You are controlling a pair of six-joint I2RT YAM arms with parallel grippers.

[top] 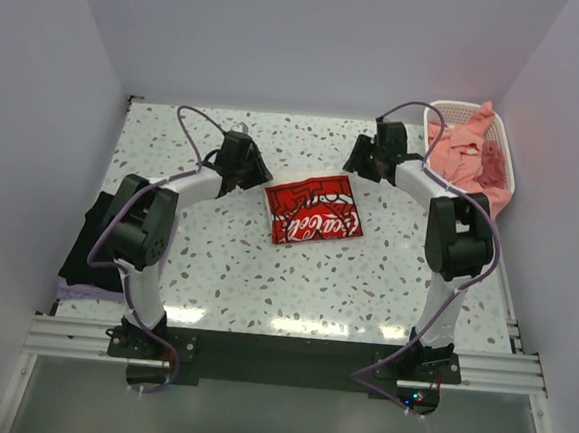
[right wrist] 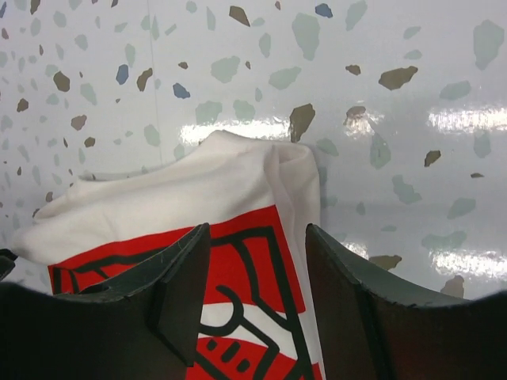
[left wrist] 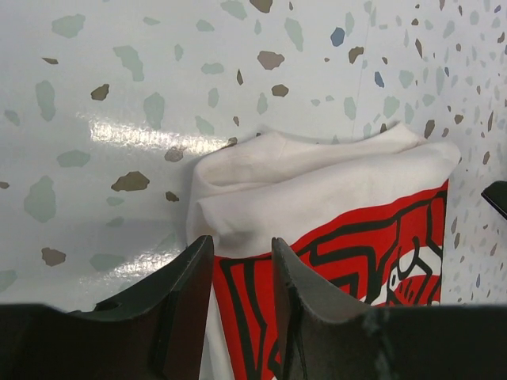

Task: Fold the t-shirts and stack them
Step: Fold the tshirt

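A folded cream-white t-shirt [top: 313, 211] with a red-and-black print lies flat in the middle of the table. My left gripper [top: 255, 179] hovers over its far left corner, my right gripper [top: 359, 167] over its far right corner. In the left wrist view the left gripper [left wrist: 242, 241] stands open with the shirt [left wrist: 333, 190] lying flat beneath the gap. The right gripper [right wrist: 257, 229] stands wider open above the shirt's folded edge [right wrist: 182, 198]. Neither holds cloth. Salmon-pink t-shirts [top: 460, 150] fill the basket. A black t-shirt [top: 92, 241] lies on a lavender one [top: 88, 289] at the left edge.
The white lattice basket [top: 506, 143] stands at the far right corner against the wall. Walls close in the table on the left, back and right. Speckled tabletop [top: 265, 275] shows in front of the folded shirt.
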